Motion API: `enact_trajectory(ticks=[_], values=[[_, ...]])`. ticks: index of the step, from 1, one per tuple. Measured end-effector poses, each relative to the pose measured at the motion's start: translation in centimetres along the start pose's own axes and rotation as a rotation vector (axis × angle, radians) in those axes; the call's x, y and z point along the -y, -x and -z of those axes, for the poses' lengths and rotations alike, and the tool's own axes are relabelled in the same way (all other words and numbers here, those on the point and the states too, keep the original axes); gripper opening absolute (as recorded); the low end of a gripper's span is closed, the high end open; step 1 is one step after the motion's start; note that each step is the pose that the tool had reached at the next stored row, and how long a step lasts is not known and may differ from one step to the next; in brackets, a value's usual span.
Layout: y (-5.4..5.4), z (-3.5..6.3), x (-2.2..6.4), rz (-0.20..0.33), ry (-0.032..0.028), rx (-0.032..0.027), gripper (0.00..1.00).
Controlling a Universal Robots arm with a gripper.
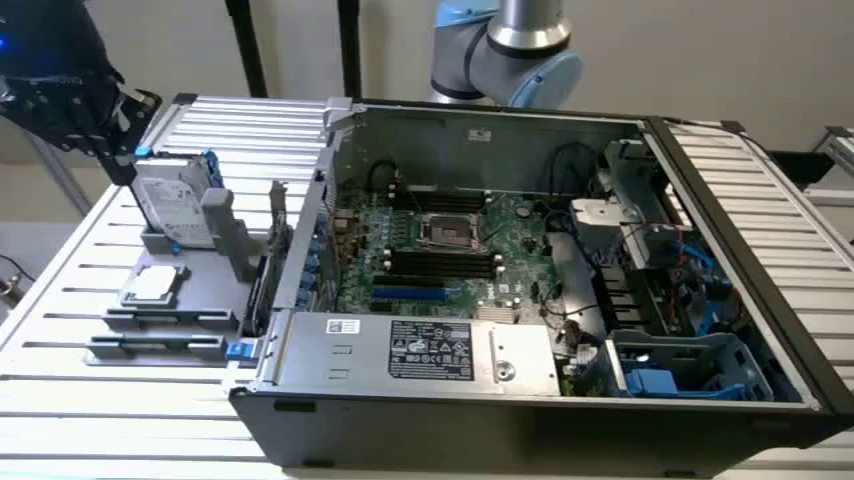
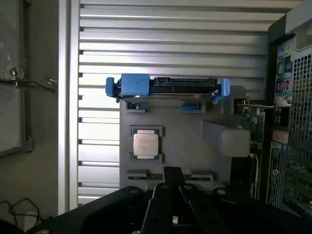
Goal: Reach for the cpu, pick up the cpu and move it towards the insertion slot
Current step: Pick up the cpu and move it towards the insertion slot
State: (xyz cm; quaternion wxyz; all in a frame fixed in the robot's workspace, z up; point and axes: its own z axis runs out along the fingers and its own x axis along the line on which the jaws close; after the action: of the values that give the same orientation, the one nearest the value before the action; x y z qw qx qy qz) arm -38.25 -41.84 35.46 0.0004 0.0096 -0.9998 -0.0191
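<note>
Jaws: couldn't tell the gap, nothing held. My gripper [image 2: 173, 171] hung clear of the cpu [image 2: 146, 145]; I figured light, rigid, fragile, so grab edges.

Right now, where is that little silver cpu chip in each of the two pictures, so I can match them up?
Exterior view: the cpu lies on the grey holder at the exterior view's left, outside the computer case.
Wrist view: the cpu sits near the picture's middle, on that grey holder.
Shared landmark: the hard drive with blue clips, standing beside the cpu.
</note>
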Motion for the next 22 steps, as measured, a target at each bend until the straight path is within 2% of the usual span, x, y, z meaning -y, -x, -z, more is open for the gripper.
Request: enact_trajectory(ticks=[14, 18, 22], values=[[-0.1, -0.01, 0.00, 0.000, -0.0004, -0.0003, 0.11], [-0.6, -0.35, 0.03, 0.000, -0.0005, 0.0003, 0.11], [-1.7, -0.86, 0.35, 0.000, -0.0015, -0.0002, 0.11]])
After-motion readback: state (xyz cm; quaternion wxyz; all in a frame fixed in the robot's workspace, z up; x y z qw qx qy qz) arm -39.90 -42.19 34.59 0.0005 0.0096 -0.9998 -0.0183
